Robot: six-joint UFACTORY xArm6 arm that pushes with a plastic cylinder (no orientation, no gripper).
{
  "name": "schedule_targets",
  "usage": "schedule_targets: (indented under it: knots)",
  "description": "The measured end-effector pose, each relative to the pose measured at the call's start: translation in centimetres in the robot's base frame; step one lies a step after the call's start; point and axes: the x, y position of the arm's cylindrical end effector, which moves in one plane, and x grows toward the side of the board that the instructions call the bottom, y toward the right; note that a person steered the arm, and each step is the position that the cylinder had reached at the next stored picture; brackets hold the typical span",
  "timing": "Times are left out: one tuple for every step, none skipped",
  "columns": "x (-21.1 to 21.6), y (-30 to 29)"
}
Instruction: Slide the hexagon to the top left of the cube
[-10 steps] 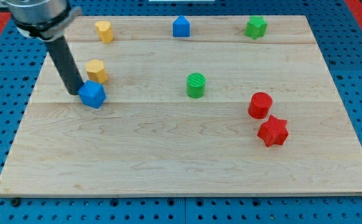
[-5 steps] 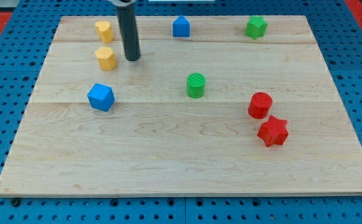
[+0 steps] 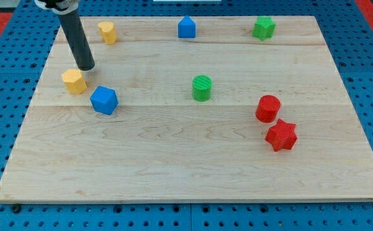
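A yellow hexagon lies on the wooden board at the view's left, just left of and slightly above the blue cube, a small gap between them. My tip rests on the board just above and to the right of the hexagon, close to it; I cannot tell if it touches. The rod rises to the view's top left.
A second yellow block sits near the board's top left. A blue house-shaped block and a green star lie along the top. A green cylinder is mid-board. A red cylinder and red star are at the right.
The yellow hexagon has slid down and to the left, from above the cube to its upper left. My tip moved left, from the hexagon's right to its upper right. The cube stayed.
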Motion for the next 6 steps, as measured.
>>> schedule_targets:
  knots:
    - [0.0, -0.4]
    - [0.0, -0.5]
    - [0.0, -0.5]
    - [0.4, 2.2]
    - [3.8, 8.8]
    - [5.8, 16.6]
